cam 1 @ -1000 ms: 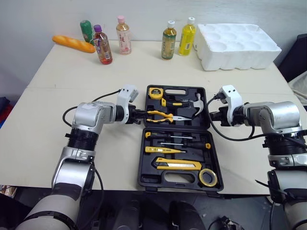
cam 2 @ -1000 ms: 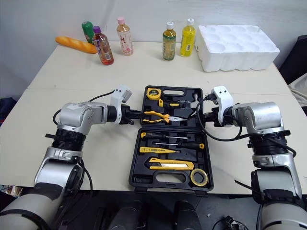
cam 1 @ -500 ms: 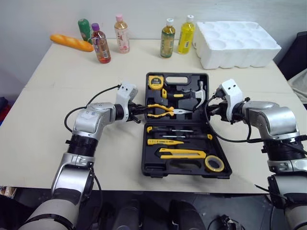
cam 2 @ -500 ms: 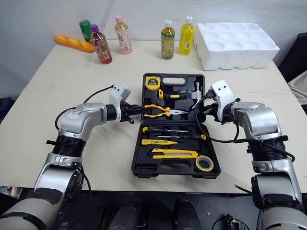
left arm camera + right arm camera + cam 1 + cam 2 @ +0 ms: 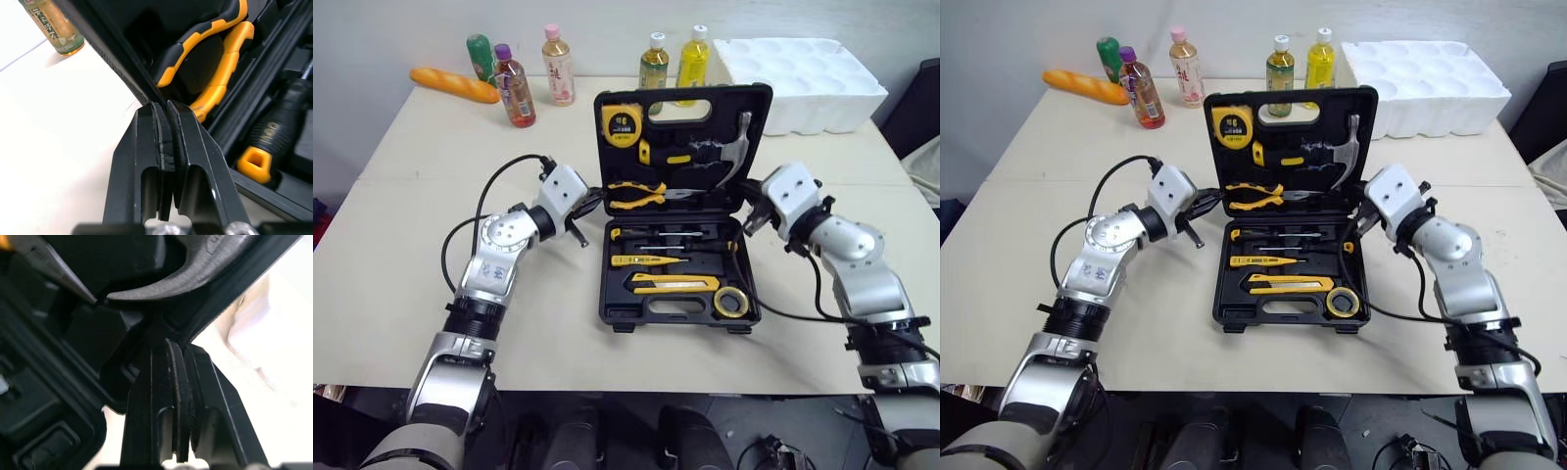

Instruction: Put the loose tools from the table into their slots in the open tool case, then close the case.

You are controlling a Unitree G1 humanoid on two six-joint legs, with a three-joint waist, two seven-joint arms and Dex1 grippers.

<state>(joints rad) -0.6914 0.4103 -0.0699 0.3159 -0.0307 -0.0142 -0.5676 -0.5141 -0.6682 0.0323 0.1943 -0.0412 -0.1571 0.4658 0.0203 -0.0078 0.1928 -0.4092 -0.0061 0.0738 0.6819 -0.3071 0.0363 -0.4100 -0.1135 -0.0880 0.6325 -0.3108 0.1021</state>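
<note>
We had raised the lid [image 5: 683,91] from flat to nearly upright, with the left pincer [image 5: 588,203] and right pincer [image 5: 750,212] at its side edges, fingers pressed together. The tools [image 5: 671,285] sat slotted in the case [image 5: 607,305] on the counter [image 5: 401,245], so only closing remained.

Matt black plastic case [image 5: 612,294]; grey metal hammer [image 5: 740,142]; white foam tray [image 5: 803,69].

table [image 5: 391,176]: beige, seam across | wall [image 5: 391,29]: plain pale grey, behind table

The two head eyes look down over the same bench [image 5: 401,274]. Wrist cameras peer along their fingers [image 5: 137,147], tight against the case [image 5: 677,319].
</note>
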